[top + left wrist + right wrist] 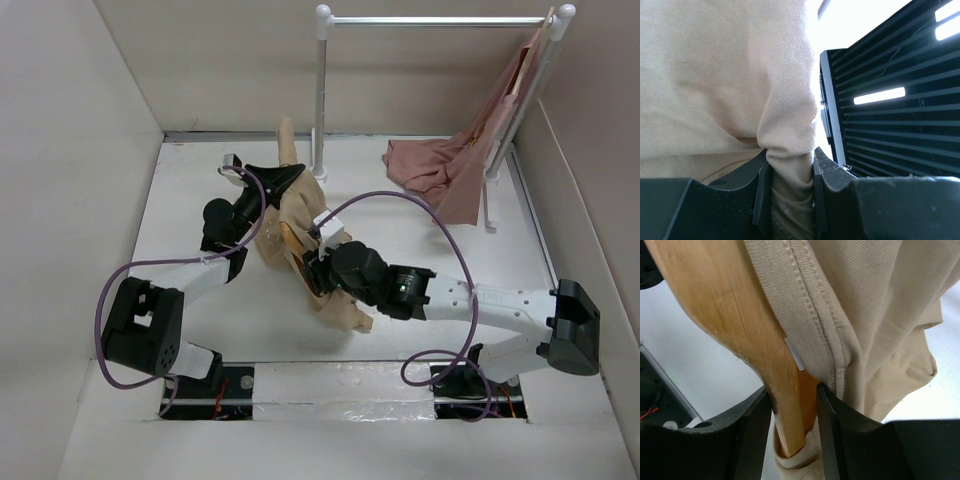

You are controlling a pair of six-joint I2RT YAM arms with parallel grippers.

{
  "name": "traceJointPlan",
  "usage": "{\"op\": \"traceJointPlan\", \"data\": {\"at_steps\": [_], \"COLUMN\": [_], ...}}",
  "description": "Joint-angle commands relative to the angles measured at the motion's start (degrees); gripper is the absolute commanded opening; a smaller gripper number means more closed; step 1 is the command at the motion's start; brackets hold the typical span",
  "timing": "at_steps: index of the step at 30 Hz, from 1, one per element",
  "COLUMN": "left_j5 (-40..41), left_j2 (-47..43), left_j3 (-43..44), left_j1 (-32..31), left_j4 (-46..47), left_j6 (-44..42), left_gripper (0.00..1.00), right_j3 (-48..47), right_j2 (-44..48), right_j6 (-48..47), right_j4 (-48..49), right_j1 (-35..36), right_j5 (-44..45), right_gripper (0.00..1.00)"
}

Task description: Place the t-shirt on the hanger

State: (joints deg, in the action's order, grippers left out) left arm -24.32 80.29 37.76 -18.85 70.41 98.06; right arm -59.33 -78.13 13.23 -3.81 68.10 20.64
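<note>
The tan t-shirt (300, 215) hangs bunched between both arms in the middle of the table. My left gripper (276, 178) is shut on a fold of the t-shirt (785, 125) at its upper end. My right gripper (312, 268) is part open around one end of the wooden hanger (735, 325), with the shirt's stitched neck edge (805, 305) draped over that end. In the top view only a brown strip of the hanger (297, 245) and its thin hook show among the cloth.
A silver rail on white posts (440, 20) stands at the back right with a dusty-pink garment (450, 165) hanging from it down to the table. White walls enclose the table on the left, back and right.
</note>
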Motion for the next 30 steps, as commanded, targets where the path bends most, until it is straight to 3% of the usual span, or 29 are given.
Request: {"op": "traceJointPlan", "data": {"at_steps": [1, 6, 8, 9, 12, 14, 18, 22, 25, 30], "left_j5": [1.5, 1.6, 1.2, 0.9, -0.1, -0.4, -0.3, 0.1, 0.5, 1.4], "left_j2": [-3.4, -3.6, -3.6, -3.3, -1.9, -1.1, -0.9, -2.6, -4.1, -6.3], "left_j3": [-0.8, -0.8, -0.4, -0.1, 0.7, 2.1, 3.7, 6.9, 9.5, 13.9], "left_j1": [-0.7, -0.7, -1.4, -1.4, -1.4, -1.4, -1.4, -1.4, -1.4, -1.4], "left_j4": [4.6, 4.6, 3.3, 3.0, 4.9, 2.9, 1.2, -6.8, -12.3, -25.2], "left_j6": [1.8, 2.5, 1.8, 1.3, 0.1, -1.4, -5.6, -13.1, -19.4, -29.9], "left_gripper": [0.0, 0.0, 0.0, 0.0, 0.0, 0.19, 0.36, 0.61, 0.69, 0.72], "right_j3": [-3.5, -4.7, -5.4, -5.6, -4.3, -3.6, 0.2, 3.7, 6.0, 7.6], "right_j2": [-1.1, -4.0, -4.3, -4.0, -2.2, -0.2, 4.6, 9.9, 12.6, 16.2], "right_j6": [-1.3, -1.1, 0.5, 1.2, 1.5, 2.8, 4.7, 6.0, 5.9, 5.1], "right_j4": [3.1, 2.9, 0.5, -0.4, -1.5, -4.4, -6.6, -8.4, -8.3, -7.2], "right_j1": [1.5, 2.6, 2.6, 2.6, 2.6, 2.6, 1.4, -1.1, -3.8, -8.2], "right_j5": [6.8, 11.5, 13.9, 14.3, 14.0, 13.0, 9.2, 6.0, 3.1, -3.3], "right_gripper": [0.46, 0.33, 0.08, 0.01, 0.0, 0.0, 0.0, 0.0, 0.0, 0.0]}}
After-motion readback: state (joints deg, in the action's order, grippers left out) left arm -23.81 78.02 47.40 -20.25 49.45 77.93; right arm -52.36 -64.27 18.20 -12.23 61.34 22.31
